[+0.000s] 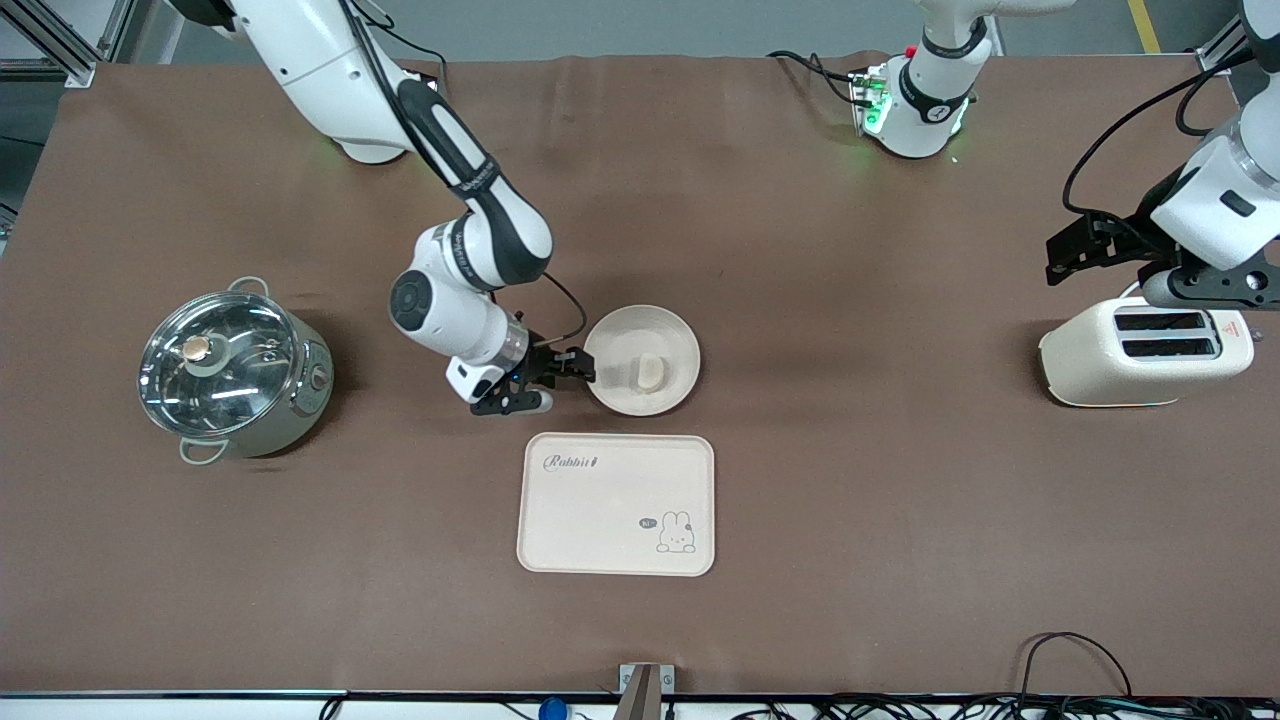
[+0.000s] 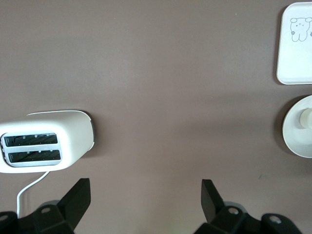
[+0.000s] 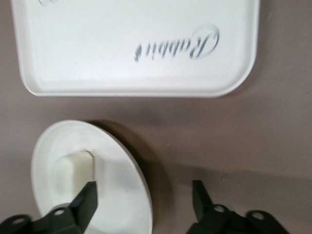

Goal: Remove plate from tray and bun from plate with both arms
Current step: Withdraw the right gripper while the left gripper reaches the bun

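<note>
The plate (image 1: 655, 345) lies on the brown surface (image 1: 850, 480) near the middle, just farther from the front camera than the tray (image 1: 616, 504) with the rabbit drawing, with a strip of bare cloth between them. The bun (image 1: 649, 371) sits on the plate, a little off its centre toward the tray.

The right gripper (image 1: 572, 368) is low at the plate's rim on the side toward the right arm's end of the surface. Its fingers (image 3: 87, 199) stand wide apart and hold nothing: in the right wrist view one finger shows over the plate's edge close to the bun and the other over bare cloth beside the plate. Whether the finger touches the rim is hard to say from these views; it appears just clear of it.

The left gripper (image 2: 146, 195) hangs over the surface by the toaster (image 1: 1148, 350) at the left arm's end, well apart from the plate, and that arm waits. Its fingers (image 2: 78, 197) are spread wide and empty, with only brown cloth between them in the left wrist view; the toaster's two slots face up.

A steel pot (image 1: 236, 370) with a glass lid stands at the right arm's end of the surface, well apart from the plate.
</note>
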